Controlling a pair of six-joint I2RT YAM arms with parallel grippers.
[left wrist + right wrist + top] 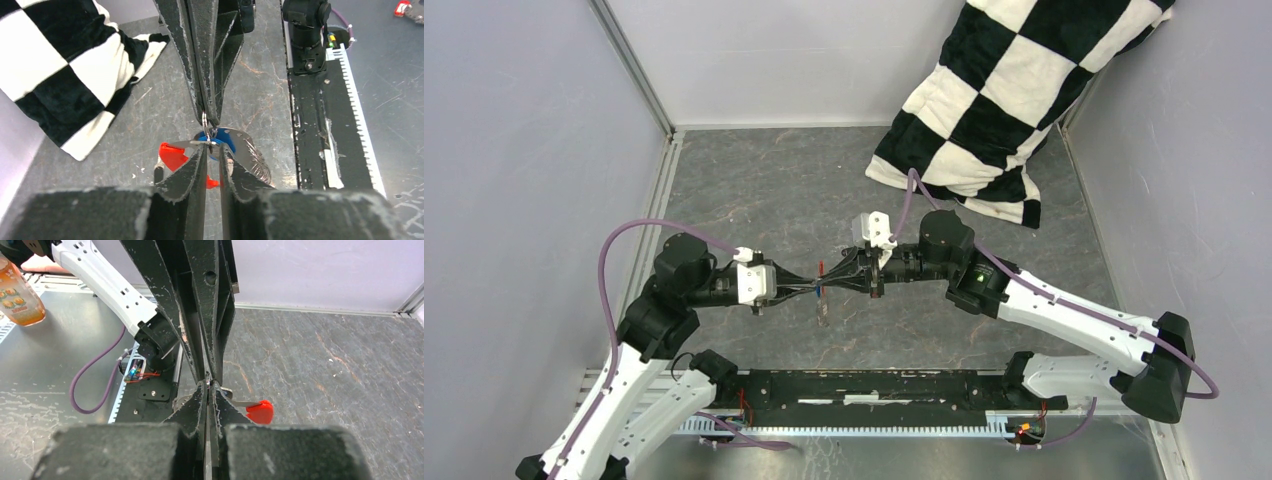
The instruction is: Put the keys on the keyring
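Note:
Both grippers meet tip to tip above the middle of the table. My right gripper (pixel 208 385) is shut on the thin wire keyring (pixel 204 119), which shows between its fingertips. The red tag (pixel 260 412) hangs just beside the jaws and also shows as the red tag (pixel 172 155) in the left wrist view. My left gripper (pixel 212 148) is closed to a narrow gap on the blue-headed key (pixel 222 139), whose silver blade (pixel 252 157) sticks out toward the near edge. A small dark piece (pixel 823 316), perhaps the black key, dangles under the grippers (pixel 822 280).
A black-and-white checkered pillow (pixel 994 110) leans in the far right corner. A black rail (pixel 874 395) runs along the near edge between the arm bases. An orange bottle (pixel 17 295) stands off the table. Grey walls close in left, right and back.

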